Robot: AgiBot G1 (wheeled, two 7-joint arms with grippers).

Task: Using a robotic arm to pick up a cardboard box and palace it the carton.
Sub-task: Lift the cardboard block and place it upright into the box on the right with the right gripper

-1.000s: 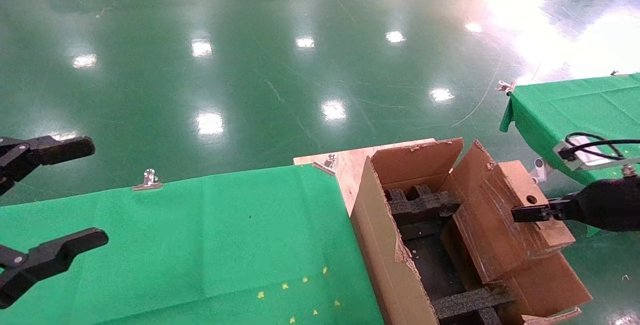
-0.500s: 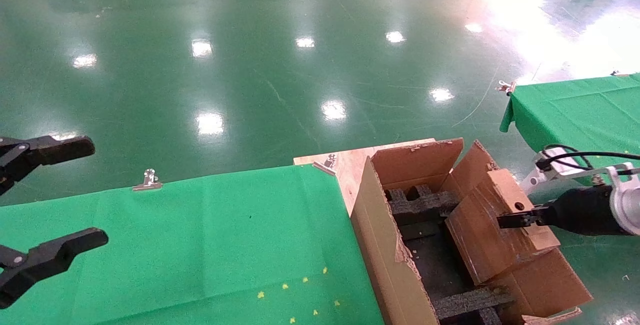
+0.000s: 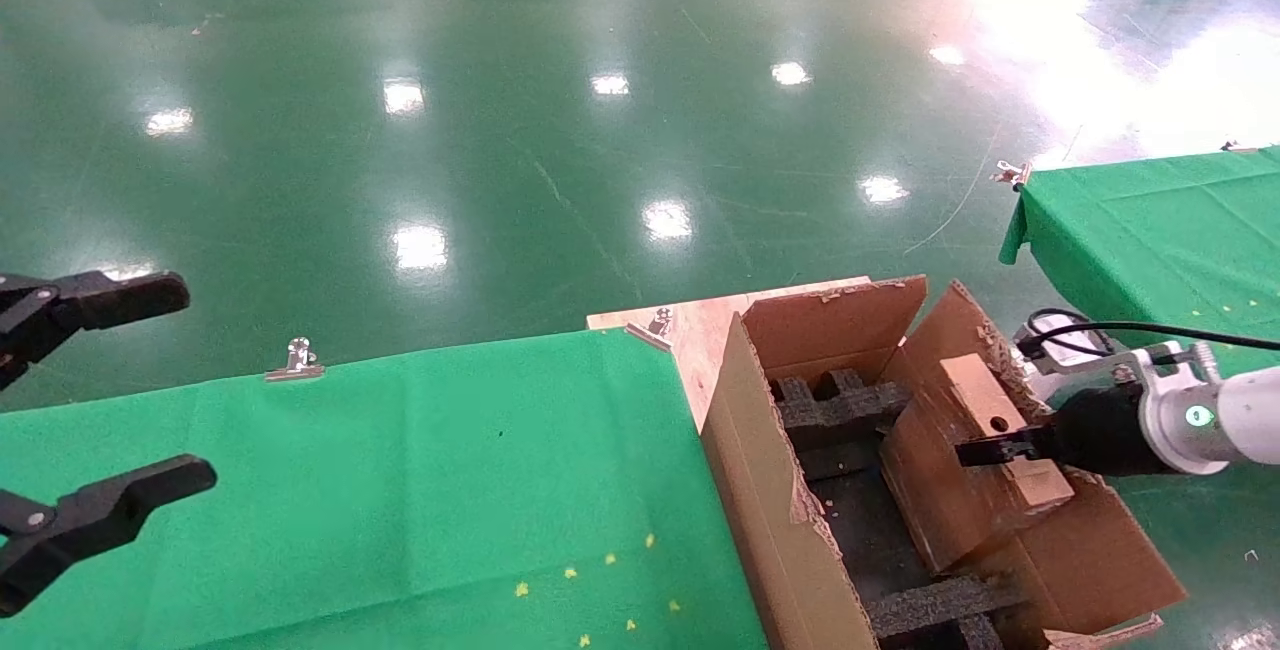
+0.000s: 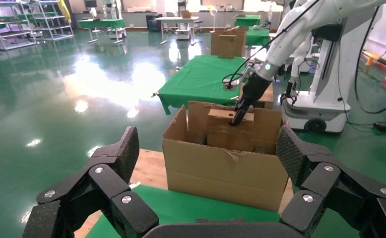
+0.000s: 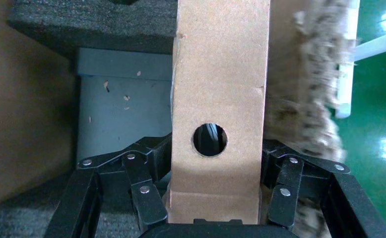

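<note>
Right gripper (image 3: 985, 450): black fingers (image 5: 144, 191) closed tight on both sides of the cardboard box (image 3: 965, 460), clamping it near the end w/ the round hole; the right wrist view shows the hole facing the cam, fingers pressed to the box's two side faces. Cardboard box: small flat oblong, brown, glossy sides, held tilted and already partly down inside the carton (image 3: 790, 520), on the carton's right side, leaning close to the ragged right flap (image 3: 965, 330); lower end sits between the black foam inserts (image 3: 840, 405), contact w/ the bottom can't be told. Robotic arm (image 3: 1215, 415): white, comes in from the right, green ring light lit, black cable looping above the wrist. Carton: large corrugated, flaps open and torn, foam blocks at far end and near end, dark floor of the carton showing between them; stands on a wooden board (image 3: 700, 325) just beside the green-cloth table (image 3: 400, 470), touching its right edge. Metal clip (image 3: 296, 360) on the table's far edge. Second green table (image 3: 1150, 220) well apart at far right. Left gripper (image 3: 105, 410): parked at far left over the table's edge, jaws spread wide, holding nothing; same seen close up in the left wrist view (image 4: 208, 198).
</note>
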